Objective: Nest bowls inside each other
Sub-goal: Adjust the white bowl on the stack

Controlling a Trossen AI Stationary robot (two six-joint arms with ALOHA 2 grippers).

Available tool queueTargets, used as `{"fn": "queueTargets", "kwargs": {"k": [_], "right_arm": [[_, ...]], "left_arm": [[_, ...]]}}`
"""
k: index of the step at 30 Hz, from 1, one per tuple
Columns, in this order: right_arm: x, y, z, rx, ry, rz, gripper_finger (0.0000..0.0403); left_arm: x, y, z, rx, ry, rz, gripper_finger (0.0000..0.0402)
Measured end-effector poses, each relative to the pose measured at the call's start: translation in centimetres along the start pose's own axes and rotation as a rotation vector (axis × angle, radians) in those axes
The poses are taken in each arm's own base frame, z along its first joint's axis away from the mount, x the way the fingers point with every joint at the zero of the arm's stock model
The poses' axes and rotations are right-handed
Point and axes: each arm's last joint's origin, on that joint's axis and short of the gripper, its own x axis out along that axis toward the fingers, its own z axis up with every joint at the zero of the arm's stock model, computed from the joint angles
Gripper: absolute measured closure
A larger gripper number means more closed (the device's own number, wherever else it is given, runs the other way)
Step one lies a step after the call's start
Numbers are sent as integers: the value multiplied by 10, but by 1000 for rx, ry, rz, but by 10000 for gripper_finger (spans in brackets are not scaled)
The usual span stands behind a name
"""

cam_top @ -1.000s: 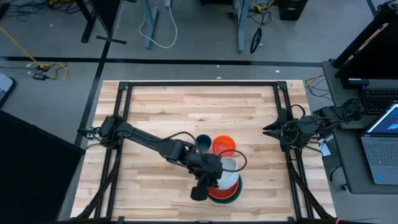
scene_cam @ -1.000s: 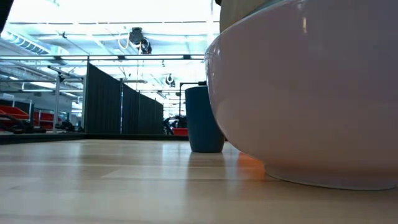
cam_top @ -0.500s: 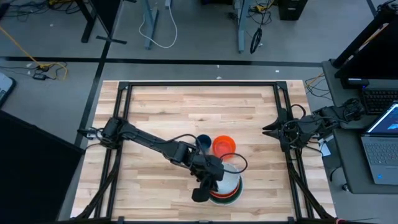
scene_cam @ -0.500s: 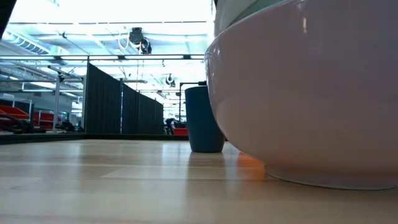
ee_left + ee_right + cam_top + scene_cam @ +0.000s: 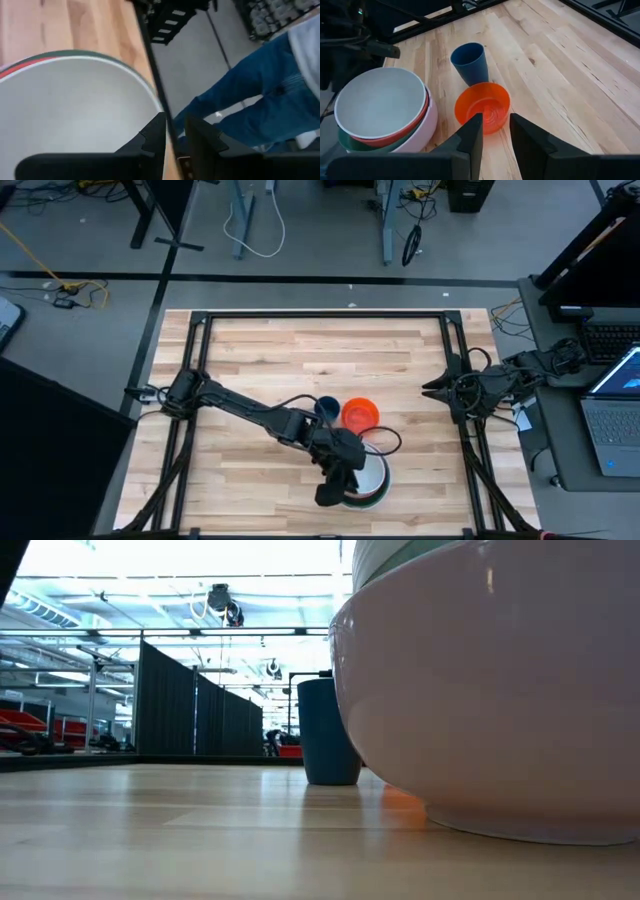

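Observation:
Near the table's front edge stands a stack: a small white bowl (image 5: 366,477) lies in a red bowl (image 5: 422,112), which lies in a green bowl (image 5: 350,142), which lies in a large white bowl (image 5: 490,700). My left gripper (image 5: 176,119) hovers at the stack's near-left rim, open, nothing between its fingers. An orange bowl (image 5: 360,414) and a dark blue cup-like bowl (image 5: 327,408) stand on the table just behind the stack. My right gripper (image 5: 430,389) waits open at the table's right side. My left gripper has one finger (image 5: 156,132) right beside the small white bowl's rim (image 5: 150,97); I cannot tell whether it touches. The bowl sits level in the red bowl.
Black frame rails (image 5: 320,316) run along the table's edges. A person in blue jeans (image 5: 250,95) stands on the floor beyond the near rail. Bare wood lies on the far half and the left (image 5: 250,470) of the table.
The small white bowl, which stood high and tilted over the stack, has come down and now lies level inside the red bowl, covering it. My left gripper has sunk a little with it, toward the table's near edge.

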Motion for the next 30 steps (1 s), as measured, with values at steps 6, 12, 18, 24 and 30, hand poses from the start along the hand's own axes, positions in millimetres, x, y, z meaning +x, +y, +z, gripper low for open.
{"fn": "queueTargets", "kwargs": {"k": [6, 12, 18, 24, 30], "right_arm": [[0, 0, 0, 0, 1, 0, 321], [0, 0, 0, 0, 1, 0, 321], [0, 0, 0, 0, 1, 0, 321], [0, 0, 0, 17, 1, 1, 321], [0, 1, 0, 31, 16, 23, 321]], "left_arm": [[0, 1, -4, -28, 43, 13, 345], [-2, 7, -7, -52, 80, 43, 345], [-2, 8, -7, -55, 82, 46, 365], [-2, 7, -7, -55, 82, 45, 399], [0, 10, -11, -59, 93, 51, 401]]}}
